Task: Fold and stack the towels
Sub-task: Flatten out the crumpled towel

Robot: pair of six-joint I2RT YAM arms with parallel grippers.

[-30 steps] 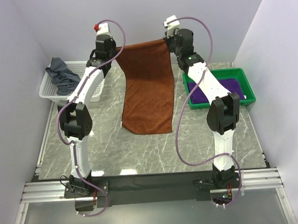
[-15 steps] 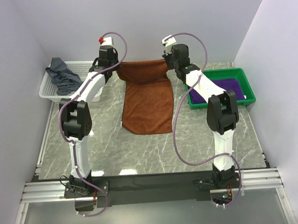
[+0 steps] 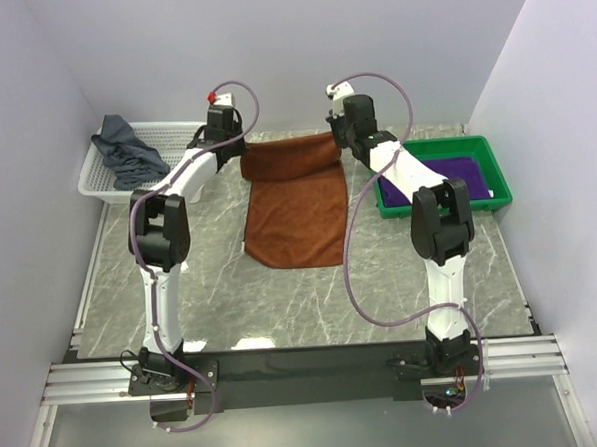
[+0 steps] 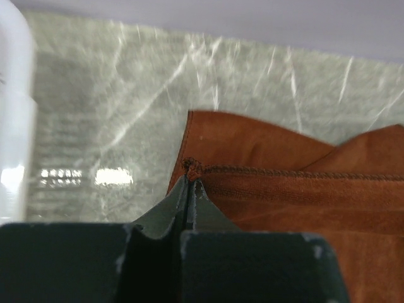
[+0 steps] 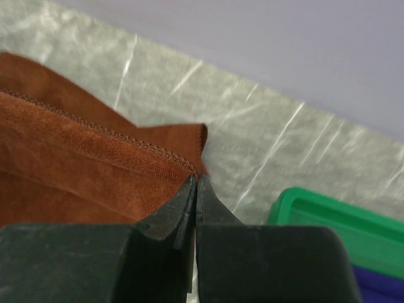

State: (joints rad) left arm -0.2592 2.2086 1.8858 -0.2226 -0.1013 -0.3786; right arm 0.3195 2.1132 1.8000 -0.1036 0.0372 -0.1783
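Left wrist: towel [image 4: 284, 196] corner in gripper [image 4: 190, 185]

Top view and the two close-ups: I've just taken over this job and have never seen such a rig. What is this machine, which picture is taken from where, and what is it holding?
The wide picture comes from a fixed camera above and behind two robot arms bolted at the near edge of a marble-patterned table. The two close-ups come from a small camera on each wrist, looking along that arm's own fingers. The left gripper and the right gripper are each shut on a far corner of the rust-brown towel, low over the far side of the table. The towel bulges into a fold just below them, and its near part lies flat. At the far left, a white mesh basket holds a grey-blue towel. At the right, a green tray holds a purple towel.
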